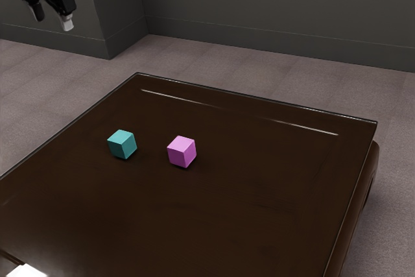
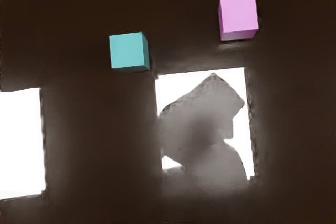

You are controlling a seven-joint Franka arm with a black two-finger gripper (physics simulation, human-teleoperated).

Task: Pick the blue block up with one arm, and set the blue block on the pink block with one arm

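The tool (image 1: 52, 19) hangs high beyond the table's (image 1: 259, 212) far edge, fingers apparently spread, holding nothing; the blue block (image 1: 122, 144) sits on the table, near the pink block (image 1: 181, 151) on the exterior view's left, not touching it.

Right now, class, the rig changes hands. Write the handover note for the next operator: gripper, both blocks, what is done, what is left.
Gripper: open, empty, high at the exterior view's upper left, well away from both blocks.
Blue block: resting on the table, untouched.
Pink block: beside it toward the exterior view's right, apart from it, nothing on top.
Done: nothing yet.
Left: descend, grasp the blue block, lift it, set it on the pink block.
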